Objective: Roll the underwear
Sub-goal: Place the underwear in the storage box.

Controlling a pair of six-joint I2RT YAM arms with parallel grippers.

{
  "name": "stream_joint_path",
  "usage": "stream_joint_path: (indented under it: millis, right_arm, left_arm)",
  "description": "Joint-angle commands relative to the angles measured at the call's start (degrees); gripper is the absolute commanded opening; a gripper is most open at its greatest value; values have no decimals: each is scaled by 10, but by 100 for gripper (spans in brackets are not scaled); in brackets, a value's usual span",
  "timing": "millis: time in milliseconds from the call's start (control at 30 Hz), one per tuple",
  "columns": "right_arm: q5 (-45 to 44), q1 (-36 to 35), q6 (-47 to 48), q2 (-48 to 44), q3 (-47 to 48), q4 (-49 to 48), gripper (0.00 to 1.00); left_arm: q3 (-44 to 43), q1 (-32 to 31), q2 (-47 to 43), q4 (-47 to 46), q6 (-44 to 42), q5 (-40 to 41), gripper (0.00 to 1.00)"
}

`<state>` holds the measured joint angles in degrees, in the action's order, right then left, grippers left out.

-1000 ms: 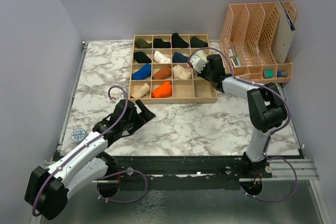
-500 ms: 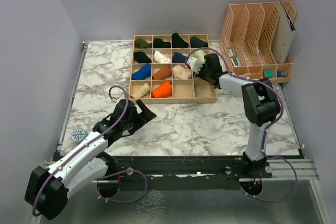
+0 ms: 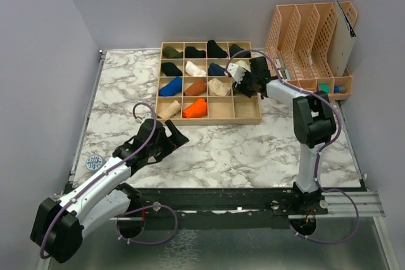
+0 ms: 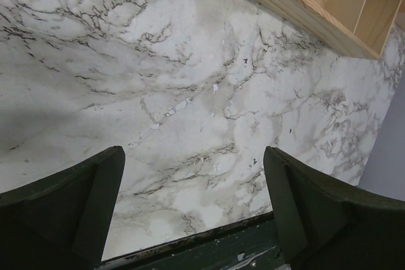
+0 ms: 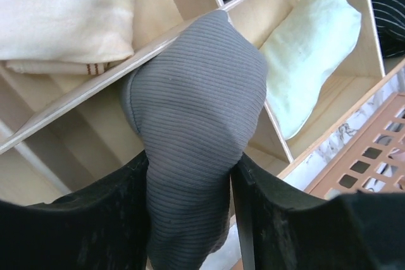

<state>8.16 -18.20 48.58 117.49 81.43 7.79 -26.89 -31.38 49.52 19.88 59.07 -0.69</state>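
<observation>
Over at the wooden tray [image 3: 209, 120], a grid of square compartments, the back row is packed with dark rolls, and nearer sit a blue roll [image 3: 170, 86], a rust roll [image 3: 196, 86], an orange roll [image 3: 195, 108] and a beige roll [image 3: 168, 109]. The two compartments right of the orange one look bare. The right gripper [image 5: 190, 169] is over the tray's right side, opening around the grey underwear [image 5: 190, 112]. It's a fat, finely ribbed roll, narrow between the black fingers and bulging above them, its top leaning on a thin wooden divider. Its lower end is cut off, and which compartment it belongs to is hard to call. On one side lies a cream roll [image 5: 63, 4], soft, with a thin striped hem. On the other lies a pale cream roll [image 5: 310, 49], smooth and plump, flat in its own cell. A peach file rack [image 3: 310, 36] with lattice walls stands just right of the tray, its small contents too tiny to name. The left gripper [image 4: 193, 207] hangs released, fingers spread wide over the veined marble table [image 3: 221, 150], gripping nothing.
</observation>
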Motion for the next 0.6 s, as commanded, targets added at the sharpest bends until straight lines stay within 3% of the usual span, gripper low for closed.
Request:
stream_joint_path:
  millis: [0, 100, 567]
  right_arm:
    - [61, 12, 3, 13, 21, 145, 53]
    - [74, 19, 9, -8, 33, 174, 79]
    - [119, 27, -35, -105, 52, 196, 81]
  left_arm:
    - [-24, 5, 15, 9, -13, -14, 98]
    - [-29, 6, 28, 5, -15, -19, 98]
    - [-40, 7, 56, -4, -21, -36, 98]
